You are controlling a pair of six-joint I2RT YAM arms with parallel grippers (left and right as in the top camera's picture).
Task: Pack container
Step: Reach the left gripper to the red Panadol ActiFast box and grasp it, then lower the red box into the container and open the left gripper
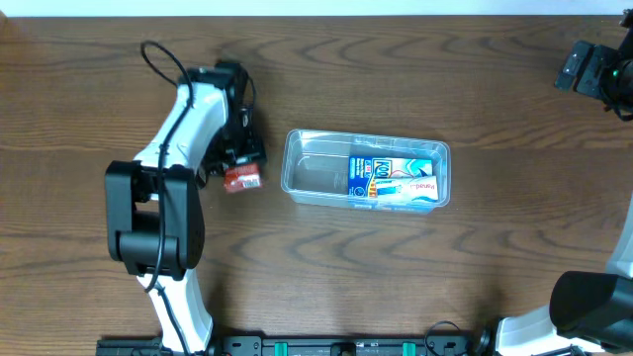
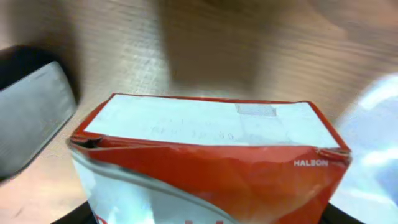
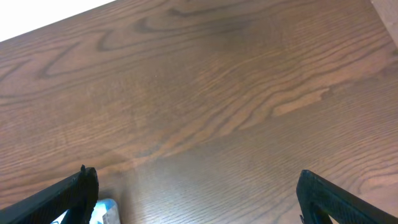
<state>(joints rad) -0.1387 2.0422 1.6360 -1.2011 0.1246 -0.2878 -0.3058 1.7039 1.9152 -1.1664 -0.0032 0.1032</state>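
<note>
The container (image 1: pixel 312 174) is a clear shallow tub lying at the table's middle, with a blue and white packet (image 1: pixel 394 182) in its right half. Just left of it a red and white packet (image 1: pixel 242 179) hangs over the wood, and my left gripper (image 1: pixel 240 163) is shut on it from above. In the left wrist view the red packet (image 2: pixel 211 149) fills the space between the black fingers (image 2: pixel 69 215), and its white top face shows. My right gripper (image 3: pixel 196 186) hangs open over bare wood, far from the tub, at the back right (image 1: pixel 596 69).
The left arm (image 1: pixel 178 129) bends over the table's left side. The right arm's base (image 1: pixel 584 307) stands at the front right corner. A pale blur at the right edge of the left wrist view is the tub (image 2: pixel 376 124).
</note>
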